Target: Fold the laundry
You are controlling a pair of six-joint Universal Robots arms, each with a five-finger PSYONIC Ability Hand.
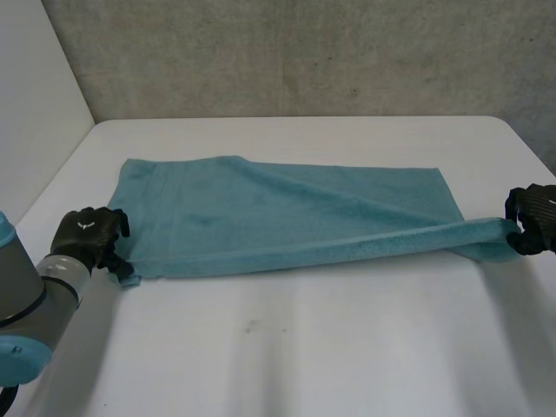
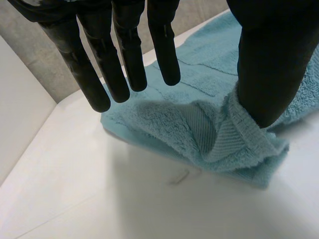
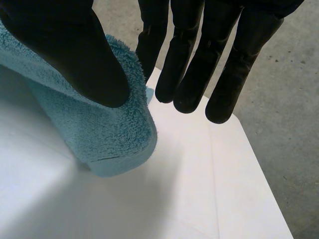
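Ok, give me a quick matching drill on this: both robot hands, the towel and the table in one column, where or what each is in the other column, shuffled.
1. left robot hand
2. right robot hand
3. towel
4. table

A. teal, spread out, near edge raised in a ridge
B. at the towel's drawn-out corner by the table's right edge
C. white, bearing the towel
D. at the towel's bunched near corner, thumb on it

Pairs: 1-D, 2-B, 3-A, 4-C.
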